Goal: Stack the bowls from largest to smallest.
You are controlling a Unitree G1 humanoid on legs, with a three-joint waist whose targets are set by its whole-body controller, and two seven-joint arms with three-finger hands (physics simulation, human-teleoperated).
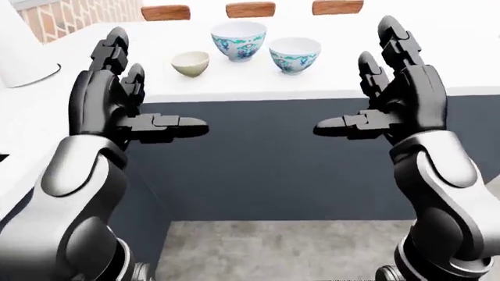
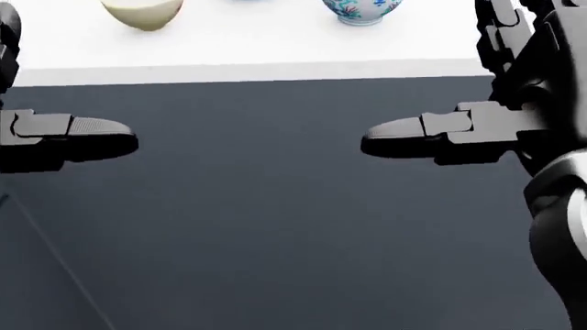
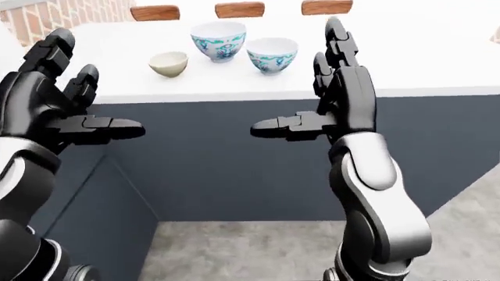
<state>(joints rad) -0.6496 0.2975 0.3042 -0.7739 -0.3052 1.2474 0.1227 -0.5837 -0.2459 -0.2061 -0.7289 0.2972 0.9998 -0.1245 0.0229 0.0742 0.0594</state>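
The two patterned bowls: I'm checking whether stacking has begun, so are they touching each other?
Apart. The left-eye view shows a strip of white counter between the larger patterned bowl and the smaller patterned bowl; each stands alone.

tabletop [image 1: 438,64]: plain white on top, with a dark slate-blue face below its edge.
small bowl [image 1: 190,62]: plain cream-beige, no pattern, beyond the left robot hand [image 1: 117,105].
large bowl [image 1: 238,40]: white with blue-green floral motifs round its outer wall, between the two hands in the left-eye view.
middle bowl [image 1: 295,54]: white with the same blue-green pattern, up and left of the right robot hand [image 1: 394,99].
robot hands: glossy black fingers and palms; the forearms below them are white with black joints.
floor [image 1: 289,249]: mottled grey.
chair backs [image 1: 250,9]: reddish-brown wood, past the bowls.
brick wall [image 1: 74,14]: red-orange with pale joints, up and left of the left hand.
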